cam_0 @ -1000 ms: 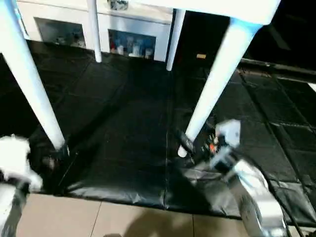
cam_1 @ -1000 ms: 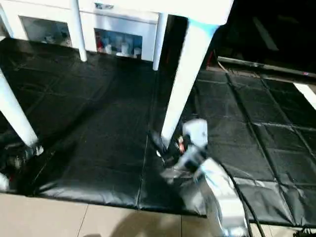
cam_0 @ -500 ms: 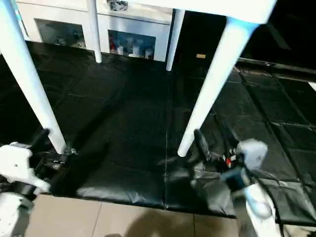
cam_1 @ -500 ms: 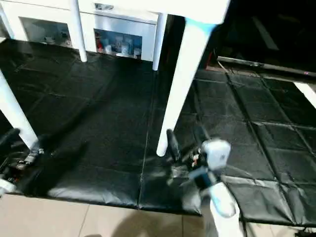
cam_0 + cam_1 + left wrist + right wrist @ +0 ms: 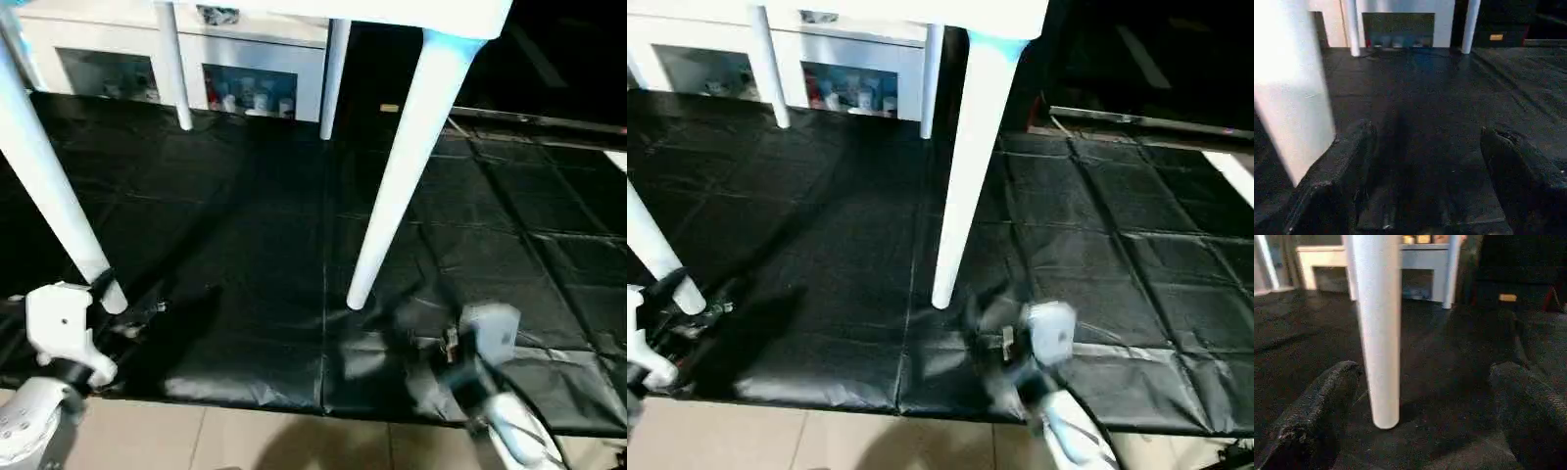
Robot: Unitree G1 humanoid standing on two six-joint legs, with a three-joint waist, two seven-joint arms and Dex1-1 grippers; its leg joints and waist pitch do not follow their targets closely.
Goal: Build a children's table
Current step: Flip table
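Children's table (image 5: 431, 15) stands upright on its four legs on the black mat (image 5: 255, 225), top cut off at the upper edge. Near left leg (image 5: 54, 201) comes down just beside the left gripper (image 5: 1425, 161), whose fingers are spread wide with nothing between them; in the left wrist view the leg sits right next to one finger (image 5: 1342, 161), contact unclear. The left gripper's white wrist housing (image 5: 61, 328) covers part of the mat edge. Two far legs (image 5: 174, 69) stand near the white cabinet (image 5: 245, 73), small items on its shelves too blurred to name. Near right leg (image 5: 397, 166) ends on the mat, foot free. Right gripper (image 5: 1420, 396) is low to the right of that leg and on its near side, fingers spread apart, empty; the leg stands ahead of the gap, nearer one finger (image 5: 1317, 401). Right wrist is motion-blurred in the head views. Beige floor tiles (image 5: 225, 441) show along the near mat edge.
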